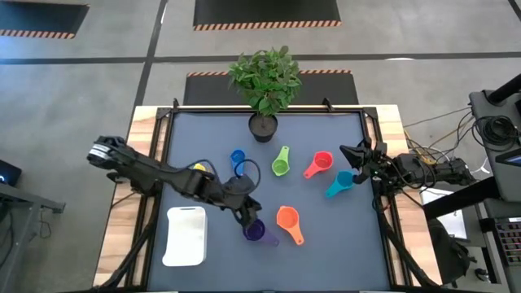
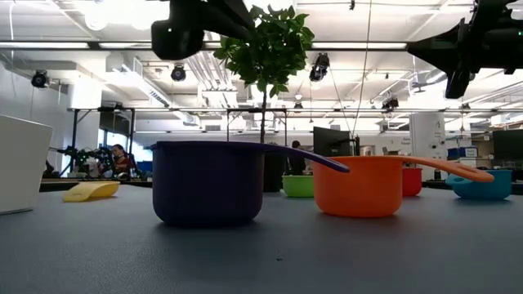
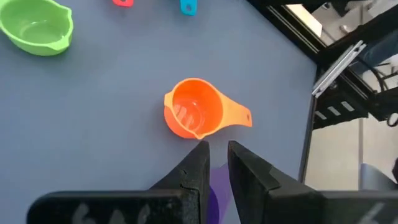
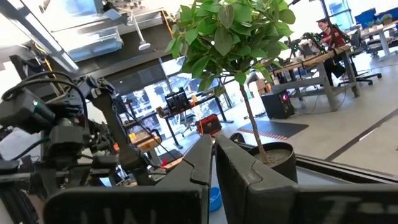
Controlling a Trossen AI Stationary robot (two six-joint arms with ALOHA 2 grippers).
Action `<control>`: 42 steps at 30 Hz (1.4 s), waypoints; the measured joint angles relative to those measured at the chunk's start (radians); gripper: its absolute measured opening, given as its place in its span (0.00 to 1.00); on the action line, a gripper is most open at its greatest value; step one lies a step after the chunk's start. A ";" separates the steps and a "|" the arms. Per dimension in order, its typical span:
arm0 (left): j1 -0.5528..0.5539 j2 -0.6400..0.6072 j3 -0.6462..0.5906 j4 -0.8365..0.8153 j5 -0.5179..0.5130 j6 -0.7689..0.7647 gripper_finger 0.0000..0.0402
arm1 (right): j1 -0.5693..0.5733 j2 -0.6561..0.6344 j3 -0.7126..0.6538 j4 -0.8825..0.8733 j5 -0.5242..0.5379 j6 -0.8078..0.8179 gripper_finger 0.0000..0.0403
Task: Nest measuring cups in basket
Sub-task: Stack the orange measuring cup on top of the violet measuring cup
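The left gripper (image 1: 251, 218) is hanging directly over the purple cup (image 1: 256, 231), its jaws standing narrowly apart; they are not pinching the cup's rim, since the fingers (image 3: 198, 167) are well above it. The right gripper (image 1: 358, 155) is waiting at the table's right edge with jaws pressed together, holding nothing.

The purple cup's handle is pointing toward the right edge, and the orange cup (image 1: 286, 218) beside it is sending its handle toward the front right. The basket (image 1: 186, 236) is lying near the front left corner, long axis running front to back. The grey table (image 1: 326, 260) is sitting in an open workshop, a potted plant (image 1: 265, 81) standing at its far edge.
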 joint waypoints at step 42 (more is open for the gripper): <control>-0.013 0.346 0.127 0.201 -0.109 0.387 0.55 | 0.000 0.000 0.000 -0.021 0.000 0.026 0.02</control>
